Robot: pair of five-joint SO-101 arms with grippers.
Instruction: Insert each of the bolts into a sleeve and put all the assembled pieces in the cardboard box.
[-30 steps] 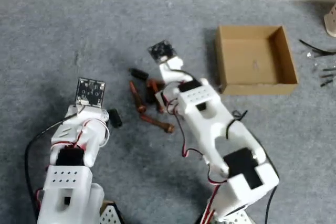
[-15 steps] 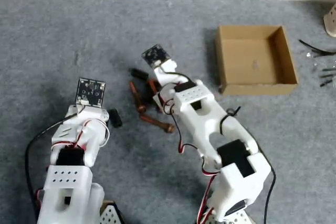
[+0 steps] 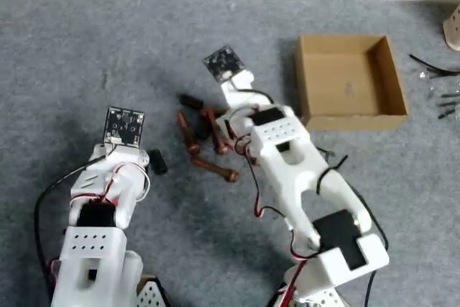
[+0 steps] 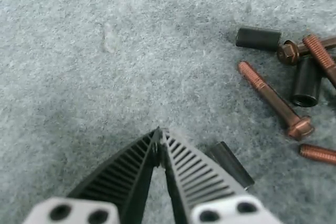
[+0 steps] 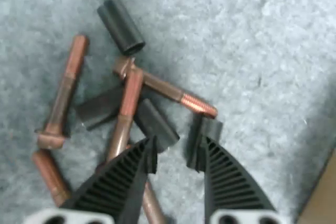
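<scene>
Copper bolts (image 3: 188,133) and black sleeves (image 3: 190,100) lie in a loose pile on the grey carpet, left of the empty cardboard box (image 3: 350,80). My right gripper (image 5: 173,155) hangs open just over the pile. One sleeve (image 5: 155,123) points its end into the gap between the fingers, and another sleeve (image 5: 207,128) lies at one fingertip. A bolt (image 5: 126,107) crosses another bolt (image 5: 169,90) just beyond. My left gripper (image 4: 159,136) is shut and holds nothing, low over bare carpet. A single sleeve (image 4: 229,163) lies right beside it, apart from the pile.
Loose cable ties and small parts (image 3: 438,88) lie at the far right, past the box. A pale wall edge runs along the back. Open carpet stretches at the far left and between the two arms.
The right arm swung left over the pile, then back right and a little farther out. The left arm has not moved.
</scene>
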